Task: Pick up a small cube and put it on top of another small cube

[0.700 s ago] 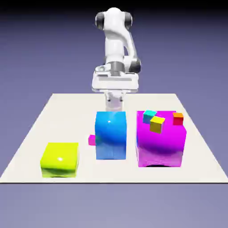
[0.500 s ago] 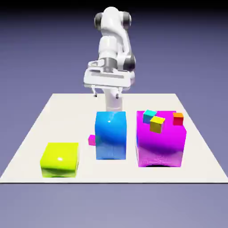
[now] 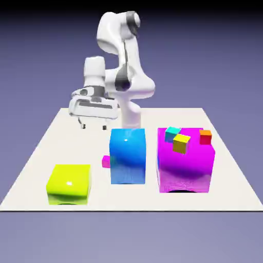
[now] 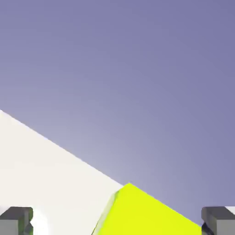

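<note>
Gripper [image 3: 94, 126] hangs above the table [image 3: 46, 141] toward the exterior view's left, jaws spread wide and empty, its two short fingertips pointing down over bare surface well behind the yellow-green block [image 3: 69, 183]. In the hand view the two grey fingertips [image 4: 16, 220] sit far apart at the bottom corners with nothing between them but the tilted corner of the yellow-green block [image 4: 147, 215] and a slanted stretch of white table [image 4: 41, 174] under the blue-violet backdrop. The small cube [image 3: 106, 161], tiny and magenta-pink, rests on the table just beside the left face of the tall blue block [image 3: 128, 155], partly hidden by it, and lies well apart from the gripper. To the exterior view's right stands the large magenta block [image 3: 185, 162]; on its top sit a small cyan cube [image 3: 172, 133] and a small yellow cube [image 3: 181, 143] touching or nearly touching each other, and a small orange-red cube [image 3: 205, 136] near the right rear corner, apart from those two. The white arm [image 3: 123, 72] bends over behind the blue block
</note>
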Robot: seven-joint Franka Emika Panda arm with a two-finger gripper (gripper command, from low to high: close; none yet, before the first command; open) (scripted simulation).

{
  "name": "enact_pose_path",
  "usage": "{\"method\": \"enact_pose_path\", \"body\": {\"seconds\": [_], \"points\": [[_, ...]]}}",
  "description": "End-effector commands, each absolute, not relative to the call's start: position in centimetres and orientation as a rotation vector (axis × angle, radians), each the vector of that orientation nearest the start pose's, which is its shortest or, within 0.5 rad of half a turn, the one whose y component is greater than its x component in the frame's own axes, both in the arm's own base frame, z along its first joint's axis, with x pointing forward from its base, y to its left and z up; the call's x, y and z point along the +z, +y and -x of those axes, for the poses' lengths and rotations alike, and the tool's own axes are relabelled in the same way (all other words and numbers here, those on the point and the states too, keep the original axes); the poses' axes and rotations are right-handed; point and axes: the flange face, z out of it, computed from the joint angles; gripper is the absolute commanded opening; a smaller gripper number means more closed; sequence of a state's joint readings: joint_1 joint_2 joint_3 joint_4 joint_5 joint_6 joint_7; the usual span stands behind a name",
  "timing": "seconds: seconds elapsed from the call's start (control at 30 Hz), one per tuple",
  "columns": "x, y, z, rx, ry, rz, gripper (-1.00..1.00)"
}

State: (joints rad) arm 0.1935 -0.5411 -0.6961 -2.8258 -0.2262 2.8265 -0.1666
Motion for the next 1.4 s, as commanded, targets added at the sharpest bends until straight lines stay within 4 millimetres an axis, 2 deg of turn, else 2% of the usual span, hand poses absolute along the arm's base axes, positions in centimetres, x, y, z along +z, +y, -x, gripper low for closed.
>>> {"method": "enact_pose_path", "body": {"seconds": [0.0, 0.33, 0.6, 0.73, 1.37], "points": [[36.0, -16.6, -34.8, -0.73, 0.158, 2.976, 0.0], [26.8, -18.7, -29.6, -0.439, -0.321, 2.939, 0.0], [20.4, -18.3, -24.4, -0.279, -0.686, 2.77, 0.0], [18.1, -17.8, -21.9, -0.252, -0.82, 2.672, 0.0], [12.4, -16.2, -22.5, -0.265, -0.818, 2.665, 0.0]]}}
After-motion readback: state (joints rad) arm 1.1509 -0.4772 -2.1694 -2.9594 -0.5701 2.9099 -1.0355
